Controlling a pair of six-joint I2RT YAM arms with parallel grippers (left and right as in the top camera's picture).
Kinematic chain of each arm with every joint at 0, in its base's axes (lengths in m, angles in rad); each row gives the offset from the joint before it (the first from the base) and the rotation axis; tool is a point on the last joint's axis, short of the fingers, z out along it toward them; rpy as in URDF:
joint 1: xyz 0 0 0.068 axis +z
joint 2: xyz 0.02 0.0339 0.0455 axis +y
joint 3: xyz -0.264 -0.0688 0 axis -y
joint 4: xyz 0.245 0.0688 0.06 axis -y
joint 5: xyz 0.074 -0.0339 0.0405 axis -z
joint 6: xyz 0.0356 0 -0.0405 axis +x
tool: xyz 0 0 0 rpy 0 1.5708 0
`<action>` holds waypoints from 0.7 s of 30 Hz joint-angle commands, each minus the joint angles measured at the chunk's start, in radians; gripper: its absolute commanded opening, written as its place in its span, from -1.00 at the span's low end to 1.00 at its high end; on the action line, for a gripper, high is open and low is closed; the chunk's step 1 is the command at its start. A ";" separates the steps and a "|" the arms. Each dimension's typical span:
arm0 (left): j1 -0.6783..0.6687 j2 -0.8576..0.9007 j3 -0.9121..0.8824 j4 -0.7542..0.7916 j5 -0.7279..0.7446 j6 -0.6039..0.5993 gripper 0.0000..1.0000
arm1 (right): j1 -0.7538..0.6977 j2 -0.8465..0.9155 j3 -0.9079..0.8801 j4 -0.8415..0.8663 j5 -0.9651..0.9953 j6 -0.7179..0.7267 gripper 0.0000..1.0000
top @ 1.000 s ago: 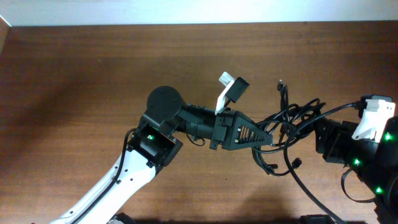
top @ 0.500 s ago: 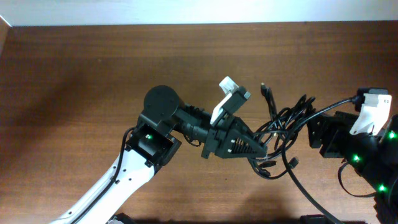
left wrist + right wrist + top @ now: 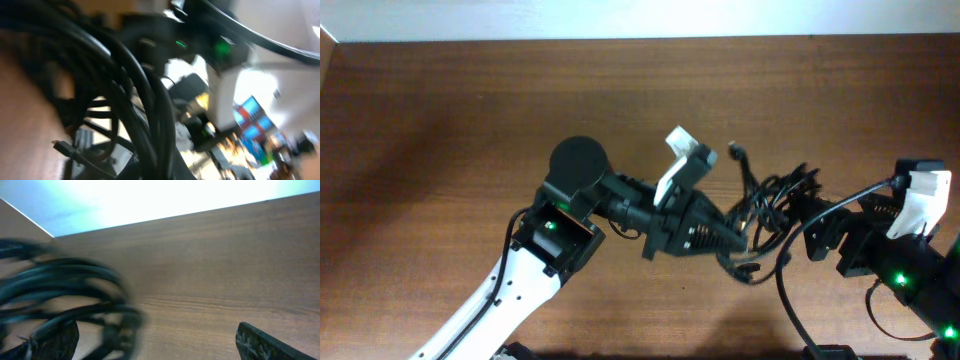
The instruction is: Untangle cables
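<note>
The cables [image 3: 775, 200] are a tangled black bundle right of the table's middle, lifted in a clump. One plug end [image 3: 735, 151] sticks up and another dangles low [image 3: 748, 270]. My left gripper [image 3: 734, 238] reaches in from the left and is shut on the bundle's left side. In the left wrist view the cables [image 3: 145, 95] fill the left half of the frame, blurred, with a small plug [image 3: 62, 147] at lower left. My right gripper [image 3: 807, 228] sits just right of the bundle, jaws wide. In the right wrist view that gripper [image 3: 157, 345] holds nothing, and the cables [image 3: 75, 292] blur past its left finger [image 3: 55, 340].
The wooden table [image 3: 440, 130] ends at a pale wall along its far edge [image 3: 620, 38]. Thick black arm cables [image 3: 800, 300] loop beside the right arm [image 3: 910, 270]. The left arm [image 3: 550, 240] crosses from the lower left.
The right gripper has opened wide and let go of the bundle. The left gripper has drawn the cables slightly left while turning its wrist.
</note>
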 commanded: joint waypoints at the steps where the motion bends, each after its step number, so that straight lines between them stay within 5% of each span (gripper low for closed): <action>1: 0.033 -0.012 0.020 -0.140 -0.322 0.051 -0.96 | -0.002 -0.009 -0.006 0.004 0.056 0.008 0.98; 8: 0.051 -0.012 0.020 -0.523 -0.735 0.401 -1.00 | -0.002 -0.009 -0.006 0.003 0.204 0.008 0.98; 11: 0.050 -0.012 0.020 -0.661 -0.714 0.817 -1.00 | -0.002 -0.009 -0.007 0.002 0.208 0.008 0.98; 14: 0.050 -0.012 0.020 -0.777 -0.702 1.086 -1.00 | -0.002 -0.009 -0.007 -0.012 0.208 0.008 0.98; 21: 0.050 -0.026 0.020 -0.807 -0.510 1.411 -1.00 | -0.002 -0.009 -0.007 -0.137 0.204 -0.042 0.98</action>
